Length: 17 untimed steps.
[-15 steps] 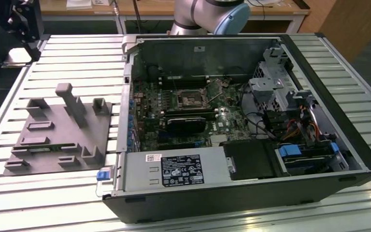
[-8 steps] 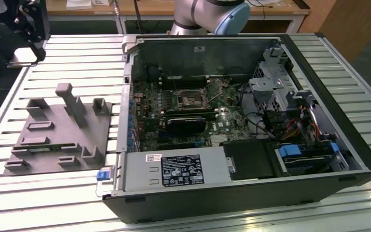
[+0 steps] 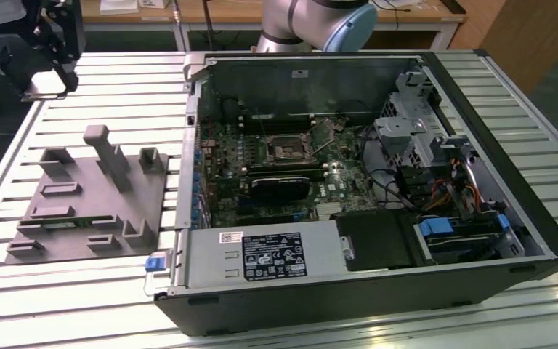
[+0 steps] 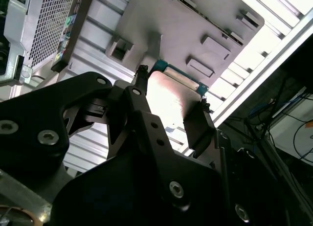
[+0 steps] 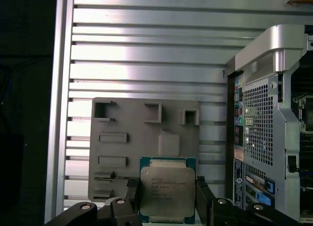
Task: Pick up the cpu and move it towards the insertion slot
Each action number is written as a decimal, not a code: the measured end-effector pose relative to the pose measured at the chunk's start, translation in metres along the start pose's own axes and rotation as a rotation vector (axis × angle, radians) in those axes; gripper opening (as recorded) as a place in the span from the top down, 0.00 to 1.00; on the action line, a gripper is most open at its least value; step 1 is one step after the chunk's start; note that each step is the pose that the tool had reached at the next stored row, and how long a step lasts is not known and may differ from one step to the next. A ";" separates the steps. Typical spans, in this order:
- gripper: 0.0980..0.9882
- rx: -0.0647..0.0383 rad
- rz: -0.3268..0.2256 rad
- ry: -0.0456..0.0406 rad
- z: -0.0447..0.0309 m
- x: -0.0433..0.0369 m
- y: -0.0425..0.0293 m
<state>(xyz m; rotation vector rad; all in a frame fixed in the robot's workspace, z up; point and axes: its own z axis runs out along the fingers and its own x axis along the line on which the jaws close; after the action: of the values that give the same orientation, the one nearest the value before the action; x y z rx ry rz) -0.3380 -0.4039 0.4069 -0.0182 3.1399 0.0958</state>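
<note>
Fingers (image 5: 132,194) clamped the cpu (image 5: 167,192) by two opposite edges in the first wrist view, the chip sitting squarely between them and lifted clear above the grey fixture (image 5: 122,152) on the slatted worktop (image 5: 146,59). With so little edge under each pad, the cpu could, by my judgement, tilt or slip out during travel. To the right of the fingers stood the open computer case (image 5: 266,113), its socket (image 3: 287,147) well apart from them.

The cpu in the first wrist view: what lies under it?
Beneath the cpu, held between the gripper fingers, lies the grey fixture on the slatted table. The fixture's part directly below the chip is covered.
</note>
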 end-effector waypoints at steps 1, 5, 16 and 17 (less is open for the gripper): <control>0.50 0.000 0.000 -0.0001 0.0001 -0.0011 0.0000; 0.50 0.000 0.000 -0.0001 0.0000 -0.0065 -0.0001; 0.50 0.000 0.000 0.0000 0.0000 -0.0249 -0.0003; 0.50 0.000 0.000 0.0001 0.0000 -0.0268 -0.0003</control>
<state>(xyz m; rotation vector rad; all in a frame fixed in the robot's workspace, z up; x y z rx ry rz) -0.3112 -0.4039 0.4070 -0.0182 3.1400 0.0959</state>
